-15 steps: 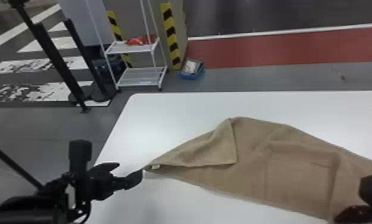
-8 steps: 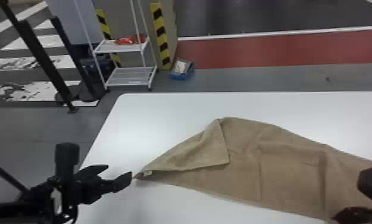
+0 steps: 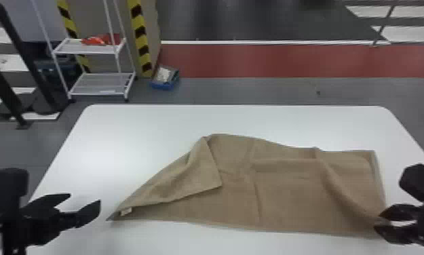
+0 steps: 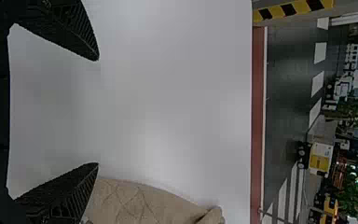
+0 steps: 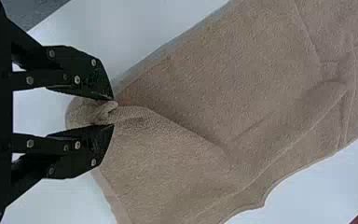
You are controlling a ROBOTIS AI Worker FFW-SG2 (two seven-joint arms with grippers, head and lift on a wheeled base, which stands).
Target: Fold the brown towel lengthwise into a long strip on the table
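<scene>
Two black grippers with flat fingers flank your work: the left gripper (image 3: 84, 200) is released, its fingers spread wide with nothing between them, and the right gripper (image 3: 379, 222) has its fingertips parted a little, around a bunched ridge of the brown cloth towel (image 3: 289, 200), so you have it unclenched there. The towel lies on the white, round-cornered table (image 3: 136, 142) between your two grippers, its long near edge running from one toward the other. Its pointed corner, with a small white fabric tag (image 3: 126, 211), sits just beside your left gripper, apart from its fingers. Farther from that gripper, a flap is turned over the towel, making a slanting triangle whose tip points toward your right gripper. A soft diagonal ridge runs from the towel's far edge down to your right gripper, and the squared far corner lies beyond that gripper. Past the table, out beyond your left gripper, you have a white metal shelf rack (image 3: 99, 84) with something red on top, then a small blue box (image 3: 165, 84) to its right, and farther still a dull red floor strip (image 3: 255, 61).
</scene>
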